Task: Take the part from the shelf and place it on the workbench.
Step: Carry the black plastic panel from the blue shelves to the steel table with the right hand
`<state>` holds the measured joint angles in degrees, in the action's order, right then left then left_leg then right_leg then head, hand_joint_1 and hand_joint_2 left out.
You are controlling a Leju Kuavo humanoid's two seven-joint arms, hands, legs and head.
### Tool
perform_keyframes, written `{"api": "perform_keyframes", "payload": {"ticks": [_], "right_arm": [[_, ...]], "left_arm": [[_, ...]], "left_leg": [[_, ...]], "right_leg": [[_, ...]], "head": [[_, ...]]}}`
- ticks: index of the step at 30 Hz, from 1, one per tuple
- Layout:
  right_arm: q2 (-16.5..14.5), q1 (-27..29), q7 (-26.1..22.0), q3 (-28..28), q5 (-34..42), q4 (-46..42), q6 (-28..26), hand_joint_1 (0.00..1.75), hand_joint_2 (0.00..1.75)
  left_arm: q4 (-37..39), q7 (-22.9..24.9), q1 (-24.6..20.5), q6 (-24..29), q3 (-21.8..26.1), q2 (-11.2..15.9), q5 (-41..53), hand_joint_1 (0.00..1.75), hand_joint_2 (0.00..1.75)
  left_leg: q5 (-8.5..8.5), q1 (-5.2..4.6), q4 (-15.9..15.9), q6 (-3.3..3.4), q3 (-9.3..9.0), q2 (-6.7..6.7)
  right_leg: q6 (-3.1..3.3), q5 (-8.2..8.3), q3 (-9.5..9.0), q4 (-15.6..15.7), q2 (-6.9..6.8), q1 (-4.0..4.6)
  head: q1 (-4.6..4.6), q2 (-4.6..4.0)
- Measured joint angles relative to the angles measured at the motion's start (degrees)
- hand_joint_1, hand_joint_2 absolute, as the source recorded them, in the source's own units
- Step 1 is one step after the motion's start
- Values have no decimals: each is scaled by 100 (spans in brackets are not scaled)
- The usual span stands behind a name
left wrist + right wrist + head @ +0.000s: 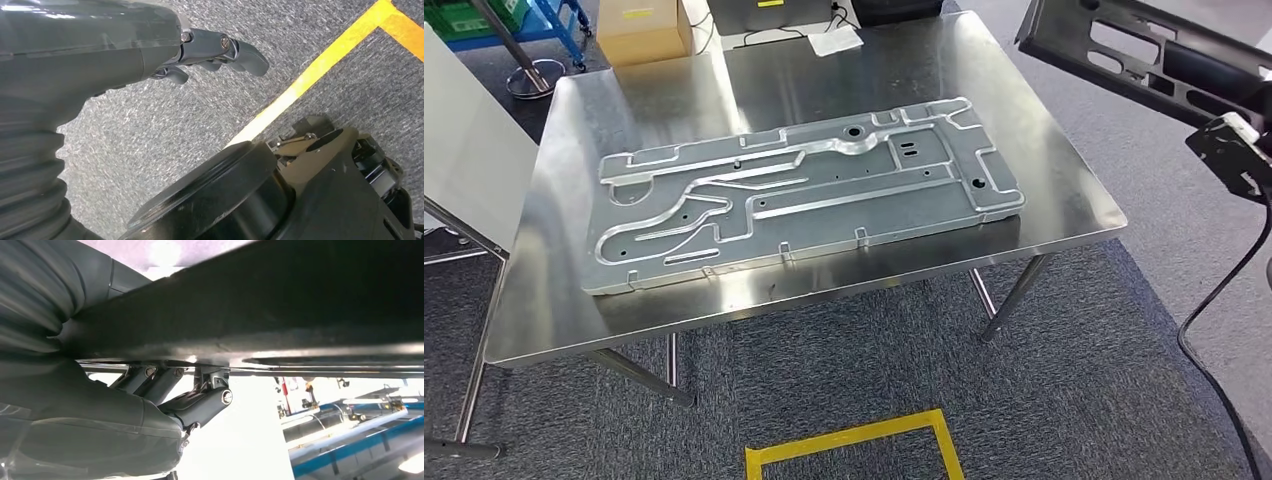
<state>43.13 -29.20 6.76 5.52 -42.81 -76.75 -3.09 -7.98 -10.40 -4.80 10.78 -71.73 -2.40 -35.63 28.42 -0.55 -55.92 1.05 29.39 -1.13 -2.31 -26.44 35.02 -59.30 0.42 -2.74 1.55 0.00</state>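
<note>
A black slotted metal part (1136, 52) hangs in the air past the far right corner of the stainless workbench (1034, 135). My right hand (1236, 150) grips it from beneath; in the right wrist view the fingers (197, 402) close up against the dark edge of the part (280, 305). A large silver stamped plate (809, 190) lies flat across the middle of the workbench. My left hand (220, 50) hangs over the grey carpet with its fingers loosely extended and nothing in them.
A cardboard box (644, 30) and a blue cart (514, 20) stand beyond the bench. A white panel (464, 150) stands at the left. Yellow tape (854, 445) marks the carpet in front of the bench. A black cable (1214, 300) trails at the right.
</note>
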Motion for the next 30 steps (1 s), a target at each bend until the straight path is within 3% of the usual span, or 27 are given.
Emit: {"api": "perform_keyframes", "payload": {"ticks": [8, 17, 30], "right_arm": [[52, 16, -1, -84, -1, 116, 0, 175, 175], [167, -41, -1, -83, -1, 117, -1, 175, 175], [227, -104, -1, -84, -1, 117, -1, 175, 175]], "left_arm": [[0, 0, 10, 0, 0, -1, 0, 0, 175], [0, -2, 9, 0, 0, -4, 0, 0, 175], [0, -2, 10, 0, 0, -9, 0, 0, 175]], "left_leg": [[-38, 3, 45, -41, -38, 7], [-18, 6, 41, -97, -122, 26], [-9, 6, 39, -106, -186, 35]], "right_leg": [[81, -22, -8, 8, 18, 1], [87, -28, -125, 30, 19, 34], [73, -21, -242, 111, 18, 41]], "head": [[0, 0], [-2, 0], [-3, 0]]}}
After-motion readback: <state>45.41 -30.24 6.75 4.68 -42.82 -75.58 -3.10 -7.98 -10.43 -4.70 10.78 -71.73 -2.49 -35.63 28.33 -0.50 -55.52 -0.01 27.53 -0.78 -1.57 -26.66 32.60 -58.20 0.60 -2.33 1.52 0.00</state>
